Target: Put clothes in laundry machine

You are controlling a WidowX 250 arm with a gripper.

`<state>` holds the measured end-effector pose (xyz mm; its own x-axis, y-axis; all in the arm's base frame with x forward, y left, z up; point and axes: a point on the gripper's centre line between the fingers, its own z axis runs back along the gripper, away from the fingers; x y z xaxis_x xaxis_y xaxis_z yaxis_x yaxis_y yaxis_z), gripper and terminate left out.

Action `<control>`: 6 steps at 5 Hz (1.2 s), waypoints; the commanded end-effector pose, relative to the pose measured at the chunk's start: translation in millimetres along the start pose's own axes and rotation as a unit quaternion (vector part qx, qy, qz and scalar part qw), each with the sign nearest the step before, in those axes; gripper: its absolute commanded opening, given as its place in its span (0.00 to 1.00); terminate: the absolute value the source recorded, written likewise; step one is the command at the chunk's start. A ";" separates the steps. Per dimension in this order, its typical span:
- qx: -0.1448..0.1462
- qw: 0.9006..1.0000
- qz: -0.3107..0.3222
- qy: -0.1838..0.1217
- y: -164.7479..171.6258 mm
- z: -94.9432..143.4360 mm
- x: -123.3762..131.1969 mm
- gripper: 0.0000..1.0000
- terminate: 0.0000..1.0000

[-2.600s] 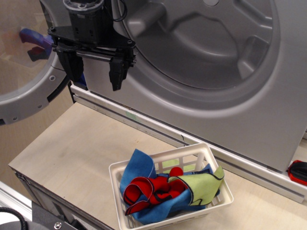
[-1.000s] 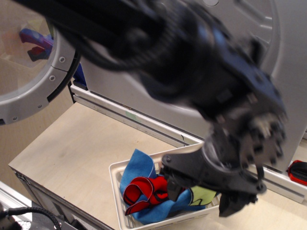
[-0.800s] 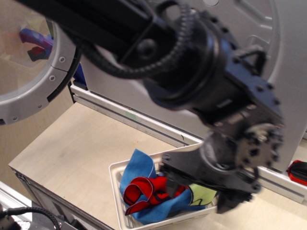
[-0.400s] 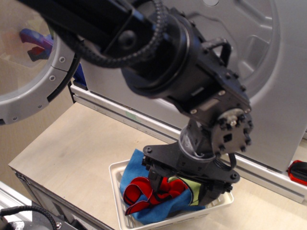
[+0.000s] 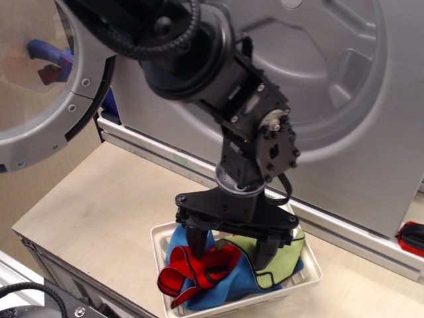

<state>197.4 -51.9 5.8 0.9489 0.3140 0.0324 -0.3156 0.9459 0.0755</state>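
The clothes lie piled in a small white basket [image 5: 312, 265] on the table: a red piece [image 5: 177, 276] bulging at the left, a blue piece [image 5: 222, 290] underneath, a lime green piece [image 5: 286, 260] at the right. No pale grey piece shows. My gripper [image 5: 230, 250] points straight down over the pile. Its jaws stand wide apart, and the fingertips [image 5: 197, 246] are pressed into the cloth on either side of the pile's middle. The laundry machine [image 5: 311, 73] stands behind with its drum opening uncovered and its round door [image 5: 46, 93] swung open at the left.
The basket sits near the front right of the pale wooden table [image 5: 99, 205], whose front edge runs at the lower left. A red and black object [image 5: 412, 237] lies at the right edge. The arm's black body hides the washer's lower middle sill.
The arm has come down from the washer front to the basket and shifted left over the pile. The fingers now press into the clothes, and the red piece has bulged to the left.
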 end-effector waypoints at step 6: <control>-0.055 0.995 -0.080 0.016 13.1 -45.6 15.5 0.00 0.00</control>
<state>205.2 -31.1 -41.0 0.9860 0.1644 -0.0264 -0.1650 0.9861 -0.0212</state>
